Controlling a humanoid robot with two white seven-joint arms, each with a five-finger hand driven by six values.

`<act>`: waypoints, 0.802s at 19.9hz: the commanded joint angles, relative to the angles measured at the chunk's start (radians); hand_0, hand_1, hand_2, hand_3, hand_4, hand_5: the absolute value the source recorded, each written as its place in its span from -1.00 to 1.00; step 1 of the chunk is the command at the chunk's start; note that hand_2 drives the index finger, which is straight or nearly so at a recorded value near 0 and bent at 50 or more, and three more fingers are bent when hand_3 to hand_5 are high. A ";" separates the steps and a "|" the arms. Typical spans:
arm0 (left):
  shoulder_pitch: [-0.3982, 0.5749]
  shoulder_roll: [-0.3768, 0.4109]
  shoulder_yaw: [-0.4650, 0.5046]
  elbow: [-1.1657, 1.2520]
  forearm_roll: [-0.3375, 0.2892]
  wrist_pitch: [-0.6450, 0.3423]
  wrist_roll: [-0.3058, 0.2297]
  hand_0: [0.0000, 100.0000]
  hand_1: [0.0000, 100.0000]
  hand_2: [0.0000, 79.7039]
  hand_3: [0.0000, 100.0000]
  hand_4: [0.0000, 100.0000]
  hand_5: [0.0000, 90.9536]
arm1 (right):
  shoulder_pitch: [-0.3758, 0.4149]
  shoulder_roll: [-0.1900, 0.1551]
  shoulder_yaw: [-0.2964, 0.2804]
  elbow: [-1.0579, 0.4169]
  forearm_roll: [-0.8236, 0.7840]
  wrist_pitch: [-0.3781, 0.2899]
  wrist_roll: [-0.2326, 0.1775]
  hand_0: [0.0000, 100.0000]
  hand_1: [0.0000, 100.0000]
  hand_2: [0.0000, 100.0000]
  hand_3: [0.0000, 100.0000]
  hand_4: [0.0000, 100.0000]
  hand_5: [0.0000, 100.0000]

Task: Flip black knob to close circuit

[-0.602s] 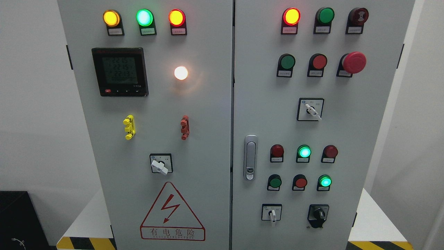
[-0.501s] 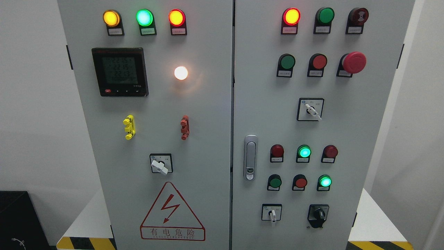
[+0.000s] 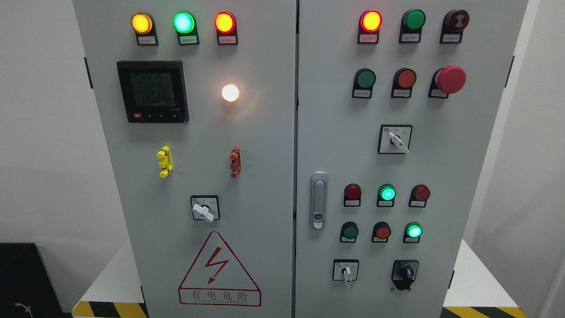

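Observation:
The black knob (image 3: pixel 404 274) sits at the lower right of the grey electrical cabinet's right door (image 3: pixel 441 176), on a black square base, its handle standing roughly upright. To its left is a white selector switch (image 3: pixel 346 271) pointing down. Neither of my hands nor any arm shows in the head view.
The right door carries red and green push buttons, lit green lamps (image 3: pixel 387 193), a red mushroom stop button (image 3: pixel 450 79), a white selector (image 3: pixel 396 140) and a silver door latch (image 3: pixel 318 200). The left door holds a meter (image 3: pixel 152 91), lamps, a white selector (image 3: pixel 204 211) and a warning triangle (image 3: pixel 219 270).

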 commanded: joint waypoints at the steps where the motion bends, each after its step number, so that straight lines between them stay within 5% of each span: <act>1: 0.000 0.000 -0.020 0.022 -0.021 0.000 0.000 -1.00 -1.00 -1.00 -1.00 -1.00 -1.00 | 0.023 -0.014 0.052 -0.029 -0.014 -0.005 -0.006 -0.57 -0.49 -1.00 -1.00 -1.00 -1.00; 3: 0.000 0.000 -0.020 0.022 -0.021 0.000 0.000 -1.00 -1.00 -1.00 -1.00 -1.00 -1.00 | 0.047 -0.026 0.104 -0.078 -0.012 -0.015 -0.015 -0.59 -0.45 -1.00 -0.90 -1.00 -1.00; 7: 0.000 0.000 -0.020 0.023 -0.021 0.000 0.000 -1.00 -1.00 -1.00 -1.00 -1.00 -1.00 | 0.101 -0.055 0.189 -0.199 0.023 -0.023 -0.053 -0.72 -0.36 -0.88 -0.58 -0.66 -0.94; 16: 0.000 0.000 -0.020 0.023 -0.021 0.000 0.000 -1.00 -1.00 -1.00 -1.00 -1.00 -1.00 | 0.104 -0.116 0.190 -0.339 0.248 -0.046 -0.084 -0.96 -0.15 -0.38 0.11 -0.08 -0.31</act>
